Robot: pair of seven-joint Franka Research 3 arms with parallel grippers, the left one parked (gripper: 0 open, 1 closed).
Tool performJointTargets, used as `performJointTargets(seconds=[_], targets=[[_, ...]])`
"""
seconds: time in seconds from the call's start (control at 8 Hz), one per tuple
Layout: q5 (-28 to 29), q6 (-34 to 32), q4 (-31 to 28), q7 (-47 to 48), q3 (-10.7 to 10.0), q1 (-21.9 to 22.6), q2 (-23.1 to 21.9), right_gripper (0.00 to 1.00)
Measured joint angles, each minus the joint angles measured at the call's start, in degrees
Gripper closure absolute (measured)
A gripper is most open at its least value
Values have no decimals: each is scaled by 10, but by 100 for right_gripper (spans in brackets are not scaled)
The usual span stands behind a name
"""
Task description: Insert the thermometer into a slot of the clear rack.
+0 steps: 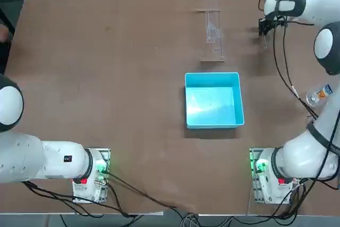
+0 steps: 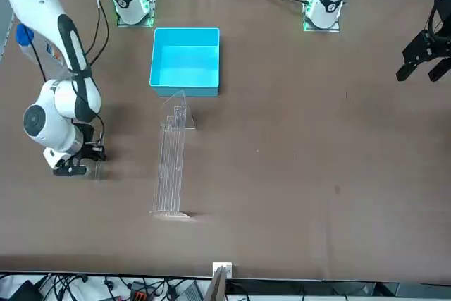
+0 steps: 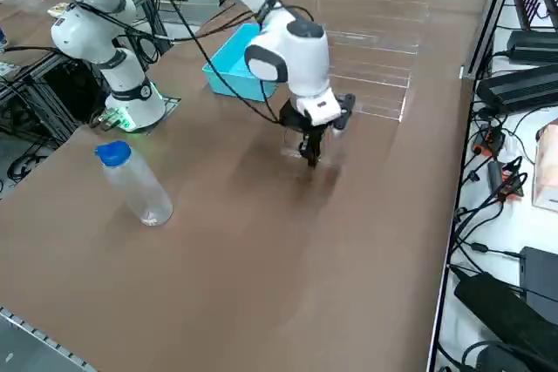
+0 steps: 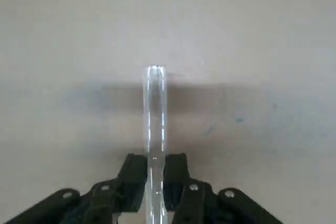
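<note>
Pickup looks finished: in the wrist view the thin clear glass-like thermometer (image 4: 155,114) lies between the two black fingers of the right gripper (image 4: 155,174), which are closed snugly against its sides, the stick held level above the brown tabletop (image 4: 252,51). From overhead the right gripper (image 1: 264,30) is over the far right part of the table, well apart from the long transparent acrylic rack with stepped tiers (image 1: 212,30), which runs lengthwise away from the robot just beyond the square light-blue plastic bin (image 1: 213,100). The side view shows the gripper (image 3: 310,152) pointing straight down, close over the table surface. No stick can be made out in any slot of the rack, so insertion is not yet done. By my judgement, the carry across to the rack, the alignment over a slot and the lowering all remain, so the task is roughly at its midpoint.
</note>
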Motion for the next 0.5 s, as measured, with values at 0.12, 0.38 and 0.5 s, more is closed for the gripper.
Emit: performJointTargets(seconds=[0.12, 0.38, 0.5], targets=[[5, -14, 4, 0, 10, 0, -25, 78], [22, -37, 4, 24, 42, 1, -72, 78], [23, -39, 6, 63, 64, 2, -83, 78]])
